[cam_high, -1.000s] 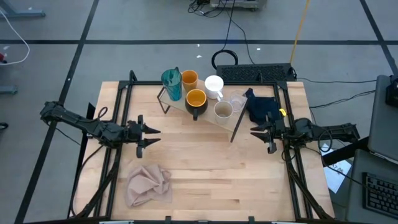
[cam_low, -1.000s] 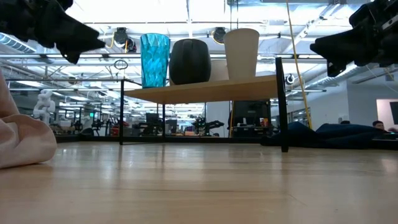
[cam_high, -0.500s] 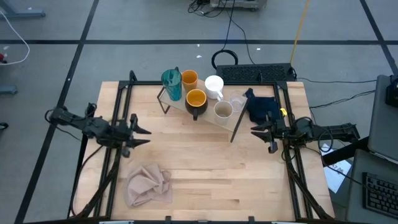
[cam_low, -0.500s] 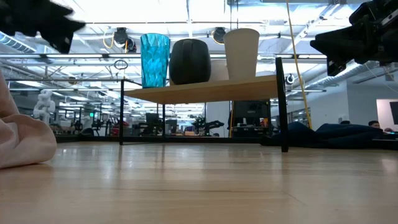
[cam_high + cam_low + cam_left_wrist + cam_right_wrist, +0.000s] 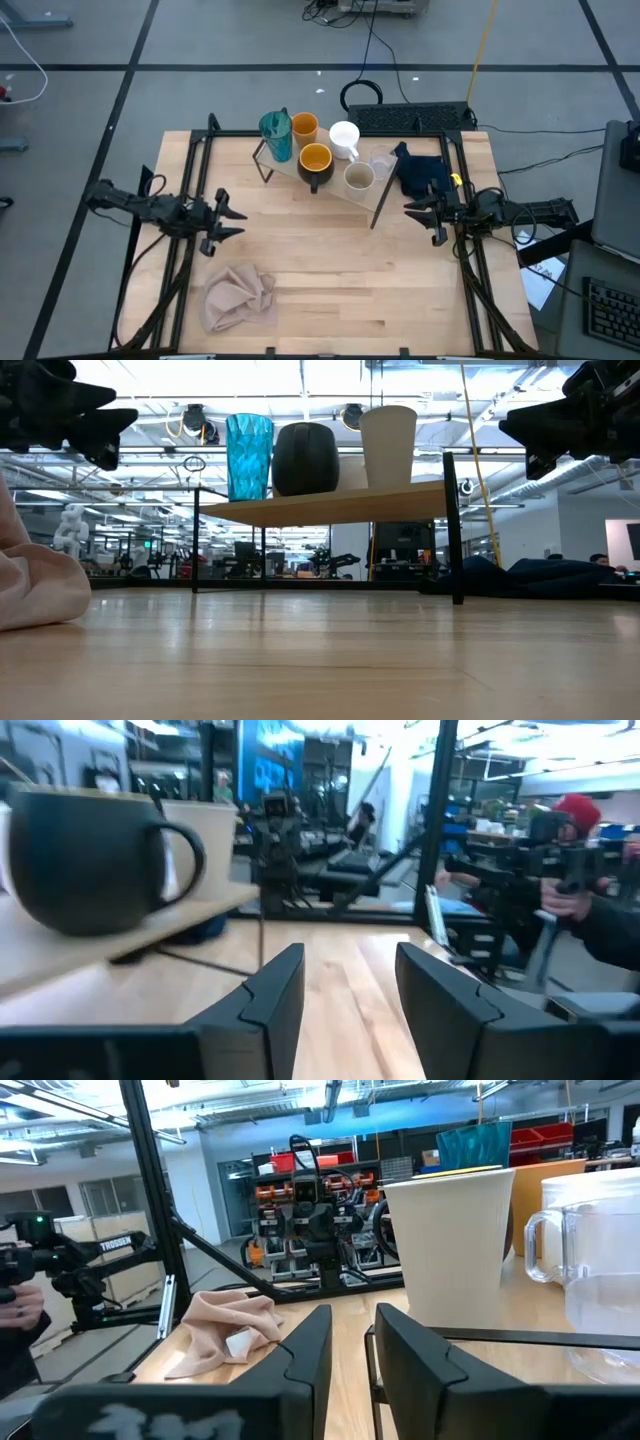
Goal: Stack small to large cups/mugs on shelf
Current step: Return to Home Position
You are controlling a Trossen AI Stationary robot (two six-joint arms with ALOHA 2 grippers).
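The shelf (image 5: 336, 188) stands at the table's far middle on its thin black wire legs. On it stand the teal tumbler (image 5: 276, 136), the orange cup (image 5: 304, 127), the white mug (image 5: 344, 136), the black mug (image 5: 315, 160) with an orange inside, the beige cup (image 5: 359, 178) and the clear glass (image 5: 381, 165). My left gripper (image 5: 238, 221) hovers open over the table's left part, well short of the shelf. My right gripper (image 5: 408, 211) hovers open at the right side, just off the shelf's right end. The low view shows the tumbler (image 5: 248, 455), black mug (image 5: 306, 458) and beige cup (image 5: 388, 446).
A crumpled pink cloth (image 5: 240, 298) lies near the table's near-left corner. A navy cloth (image 5: 422, 175) lies right of the shelf, beside my right arm. Bare wood stretches between both grippers and the near edge. A person's hand (image 5: 562, 896) shows beyond the table.
My left gripper has drawn back toward the table's left edge, away from the shelf, and has stayed open. The cups and my right arm have kept still.
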